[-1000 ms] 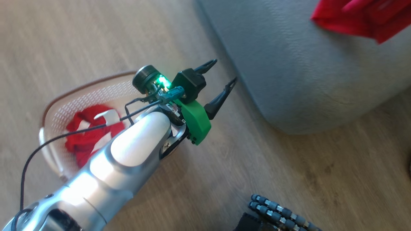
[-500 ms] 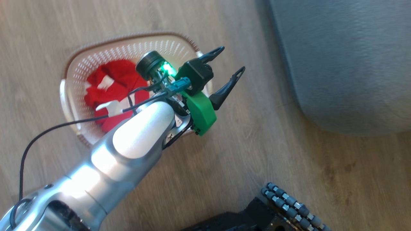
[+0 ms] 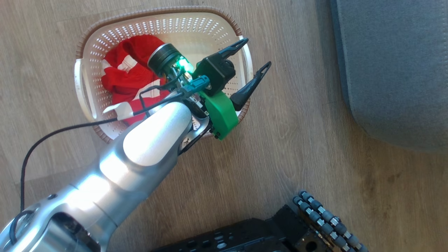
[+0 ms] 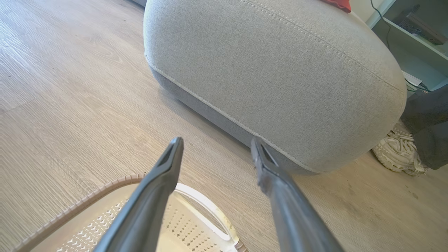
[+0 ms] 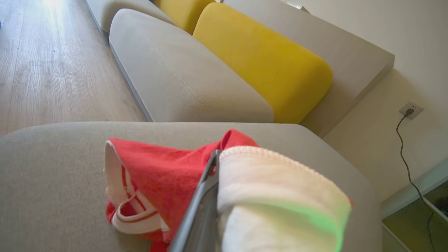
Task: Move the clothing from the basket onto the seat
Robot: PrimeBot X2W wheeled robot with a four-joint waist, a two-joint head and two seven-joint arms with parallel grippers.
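The cream basket stands on the wood floor with red and white clothing bunched in its left half. My left gripper hangs open over the basket's right rim, nothing between its fingers. In the left wrist view the same open gripper points past the basket rim at the grey seat. In the head view the seat lies at the right. Another red and white garment lies on the seat, draped over my right gripper, which is closed on it.
A person's pale shoe and dark trouser leg stand on the floor beside the seat. A yellow cushion and more grey sofa cushions lie beyond it. My black base is at the bottom of the head view.
The head camera has swung, so the basket now shows whole and the seat sits further right. My open left gripper now hangs over the basket's right rim instead of the floor beside the seat.
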